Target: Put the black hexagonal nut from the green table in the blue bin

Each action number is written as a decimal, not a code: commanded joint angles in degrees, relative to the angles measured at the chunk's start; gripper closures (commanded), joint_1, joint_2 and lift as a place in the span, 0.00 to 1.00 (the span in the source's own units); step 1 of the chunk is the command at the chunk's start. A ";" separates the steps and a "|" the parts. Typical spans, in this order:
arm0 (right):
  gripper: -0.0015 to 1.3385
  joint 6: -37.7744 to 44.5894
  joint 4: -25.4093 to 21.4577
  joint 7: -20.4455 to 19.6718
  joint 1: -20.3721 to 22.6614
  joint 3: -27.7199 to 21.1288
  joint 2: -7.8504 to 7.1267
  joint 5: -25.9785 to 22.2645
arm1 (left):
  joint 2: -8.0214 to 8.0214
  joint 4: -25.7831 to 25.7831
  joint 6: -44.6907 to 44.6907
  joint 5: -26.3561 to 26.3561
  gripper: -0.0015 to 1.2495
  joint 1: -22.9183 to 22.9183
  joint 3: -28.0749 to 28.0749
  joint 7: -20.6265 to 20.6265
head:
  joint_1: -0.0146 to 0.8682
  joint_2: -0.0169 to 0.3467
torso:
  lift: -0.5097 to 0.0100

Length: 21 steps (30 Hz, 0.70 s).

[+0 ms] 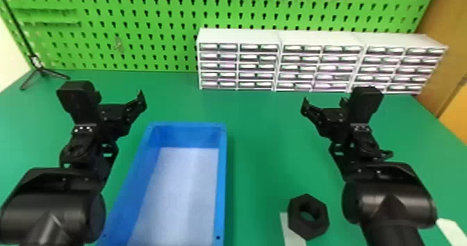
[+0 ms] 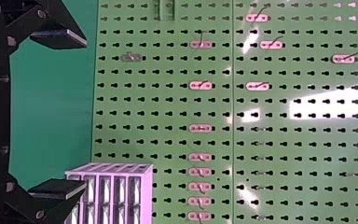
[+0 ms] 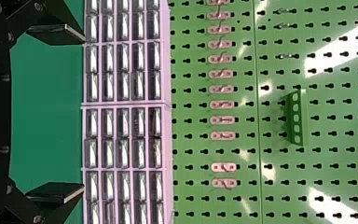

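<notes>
Hanging with fingers apart, it's the left gripper (image 1: 120, 95) and right gripper (image 1: 325, 101)! Black hexagonal nut (image 1: 301, 226) sits near, on the green table (image 1: 264, 141), right of the blue bin (image 1: 222, 179).

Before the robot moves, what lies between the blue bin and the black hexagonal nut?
The head view shows bare green table between the blue bin and the nut, except for a white strip beside the nut.
</notes>
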 commanded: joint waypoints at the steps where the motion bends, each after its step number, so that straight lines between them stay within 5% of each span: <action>1: 0.14 0.00 0.00 0.00 0.00 -0.08 0.00 -0.07 | 0.00 0.00 0.04 0.08 0.17 0.00 0.02 0.03 | 0.79 0.12 | 0.80; 21: 0.14 0.00 0.00 0.00 0.00 -0.16 -0.18 -0.42 | 0.00 0.00 0.04 0.17 0.17 0.09 0.11 0.03 | 0.79 0.12 | 0.80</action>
